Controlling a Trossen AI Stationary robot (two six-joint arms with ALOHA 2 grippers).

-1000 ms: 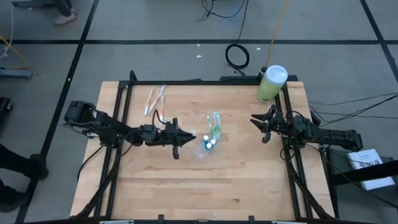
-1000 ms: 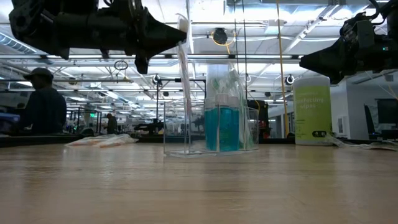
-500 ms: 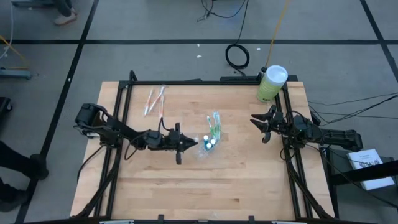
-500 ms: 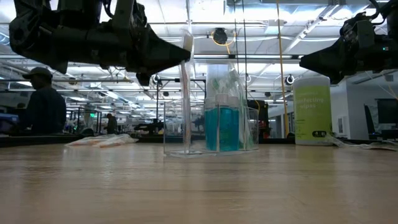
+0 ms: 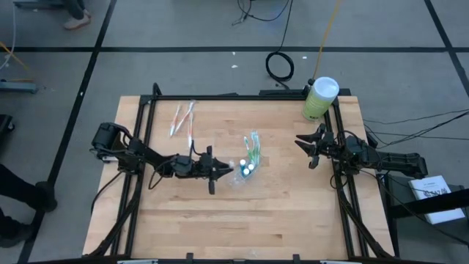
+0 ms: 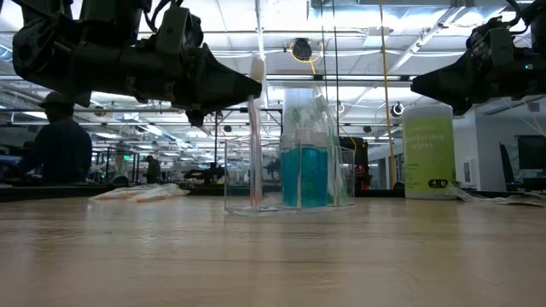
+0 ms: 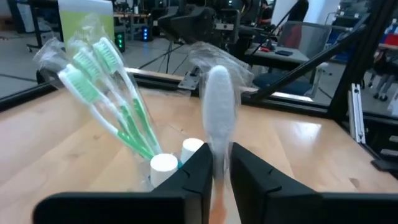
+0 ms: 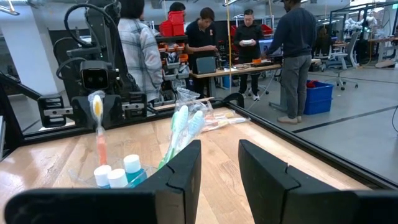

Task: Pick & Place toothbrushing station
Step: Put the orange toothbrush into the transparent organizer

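Pink brush upright at the holder's edge

The left gripper (image 7: 216, 171) pinched the pink-white toothbrush (image 7: 217, 118) — long axis vertical, head up — over the clear holder (image 5: 242, 176) mid-bench; beyond, the right gripper (image 5: 306, 147) waited well apart, jaws spread — empty.

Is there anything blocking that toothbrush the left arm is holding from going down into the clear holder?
Nothing visible blocks it. The left end effector holds the pink-white toothbrush upright with its lower end already inside the clear holder, in a bare section beside the white-capped tubes and green-white toothbrushes.
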